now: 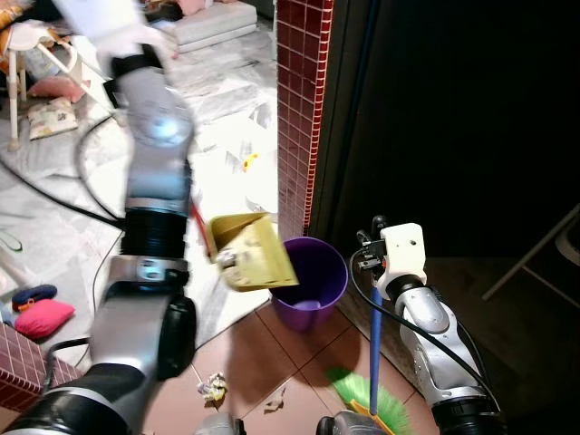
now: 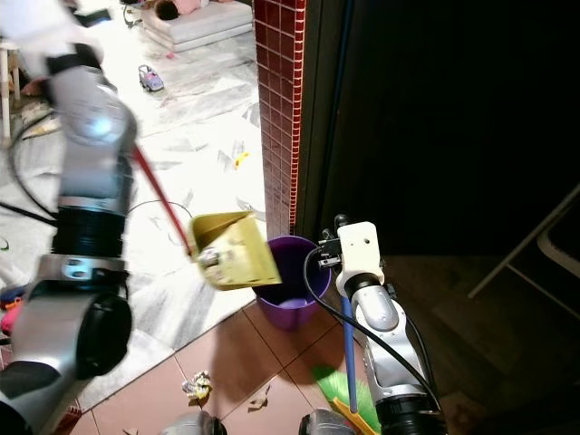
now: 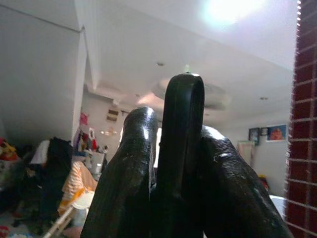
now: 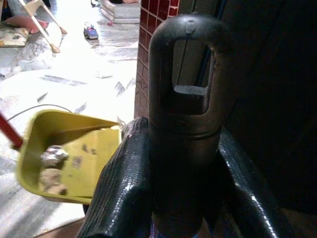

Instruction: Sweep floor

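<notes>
Broom (image 1: 374, 349) handle clamped in right claw (image 4: 183, 163), dustpan (image 1: 252, 254) raised.

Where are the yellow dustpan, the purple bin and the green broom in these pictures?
yellow dustpan (image 1: 258, 254), left eye view, on the flat yellow pan.
purple bin (image 1: 333, 272), left eye view, on the right side of its rim.
green broom (image 1: 362, 391), left eye view, on the green bristles near the floor.

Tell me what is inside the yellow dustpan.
The yellow plastic dustpan, held over the purple bin, has crumpled litter scraps inside. Its front lip hides whatever lies lowest.
</notes>
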Robot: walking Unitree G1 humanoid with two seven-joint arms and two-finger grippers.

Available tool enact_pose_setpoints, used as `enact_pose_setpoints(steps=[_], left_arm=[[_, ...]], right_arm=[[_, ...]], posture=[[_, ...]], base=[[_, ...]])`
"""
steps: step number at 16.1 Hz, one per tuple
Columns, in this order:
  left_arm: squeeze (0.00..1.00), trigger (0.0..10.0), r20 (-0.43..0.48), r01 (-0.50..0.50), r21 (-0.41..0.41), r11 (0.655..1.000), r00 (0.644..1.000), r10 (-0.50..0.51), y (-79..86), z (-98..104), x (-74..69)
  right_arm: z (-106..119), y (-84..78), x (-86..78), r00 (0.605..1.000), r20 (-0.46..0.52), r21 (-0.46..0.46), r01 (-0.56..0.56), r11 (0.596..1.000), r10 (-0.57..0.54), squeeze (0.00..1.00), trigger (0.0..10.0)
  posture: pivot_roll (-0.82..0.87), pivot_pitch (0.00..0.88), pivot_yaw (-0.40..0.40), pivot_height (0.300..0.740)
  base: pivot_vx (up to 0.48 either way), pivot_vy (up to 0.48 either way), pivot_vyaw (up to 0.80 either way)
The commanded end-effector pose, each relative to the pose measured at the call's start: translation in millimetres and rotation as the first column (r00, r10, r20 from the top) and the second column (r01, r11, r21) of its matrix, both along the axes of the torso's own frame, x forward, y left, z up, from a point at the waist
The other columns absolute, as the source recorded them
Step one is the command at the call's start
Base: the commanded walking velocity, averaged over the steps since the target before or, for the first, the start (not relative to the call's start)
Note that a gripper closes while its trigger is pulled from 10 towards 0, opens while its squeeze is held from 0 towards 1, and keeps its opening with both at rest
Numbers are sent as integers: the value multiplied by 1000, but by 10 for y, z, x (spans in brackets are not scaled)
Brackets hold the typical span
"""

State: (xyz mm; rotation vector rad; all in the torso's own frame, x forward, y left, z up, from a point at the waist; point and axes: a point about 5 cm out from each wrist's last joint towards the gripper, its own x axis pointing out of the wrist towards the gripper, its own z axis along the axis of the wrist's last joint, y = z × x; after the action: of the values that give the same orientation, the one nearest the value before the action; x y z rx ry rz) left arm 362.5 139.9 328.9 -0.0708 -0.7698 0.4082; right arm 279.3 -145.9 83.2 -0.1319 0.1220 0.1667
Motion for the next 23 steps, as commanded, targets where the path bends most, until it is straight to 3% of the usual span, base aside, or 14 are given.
enact_pose_setpoints(steps=[1, 4, 7, 8, 12, 19, 23], left_arm=[[0, 10000, 82, -14, 20, 1000, 997, 12, -18, 130, -63], [0, 10000, 121, -15, 79, 997, 993, 5, -118, 161, -88], [0, 10000, 153, 10, 164, 986, 988, -35, -341, 123, -129], [0, 10000, 169, 47, 216, 975, 982, -85, -489, 98, -165], [0, 10000, 194, 107, 241, 964, 968, -156, -716, 114, -219], [0, 10000, 350, 58, 341, 938, 919, -184, -859, 463, -250], [0, 10000, 374, 69, 376, 924, 901, -220, -1023, 489, -265]], right_arm=[[62, 16, 21, 1000, 25, 9, -1, 1000, 1, 0, 10000], [68, 19, 24, 1000, 30, 10, 4, 1000, -5, 0, 10000], [84, 18, 22, 999, 37, 11, 13, 1000, -13, 0, 10000], [87, -3, 8, 999, 40, 9, 22, 1000, -22, 0, 10000], [77, -4, -8, 999, 40, 11, 35, 999, -36, 0, 10000], [91, 34, -35, 998, 48, 25, 48, 999, -49, 0, 10000], [98, 11, -79, 997, 52, 30, 64, 998, -65, 0, 10000]], posture=[[-79, 0, 47, 740], [-86, 0, 52, 740], [-105, 0, 65, 740], [-109, 0, 71, 740], [-116, 0, 88, 740], [-147, 0, 118, 740], [-171, 0, 133, 740]], base=[[0, 0, 0], [0, 0, 0], [0, 0, 0], [0, 0, 0], [0, 0, 0], [0, 0, 0], [0, 0, 0]])
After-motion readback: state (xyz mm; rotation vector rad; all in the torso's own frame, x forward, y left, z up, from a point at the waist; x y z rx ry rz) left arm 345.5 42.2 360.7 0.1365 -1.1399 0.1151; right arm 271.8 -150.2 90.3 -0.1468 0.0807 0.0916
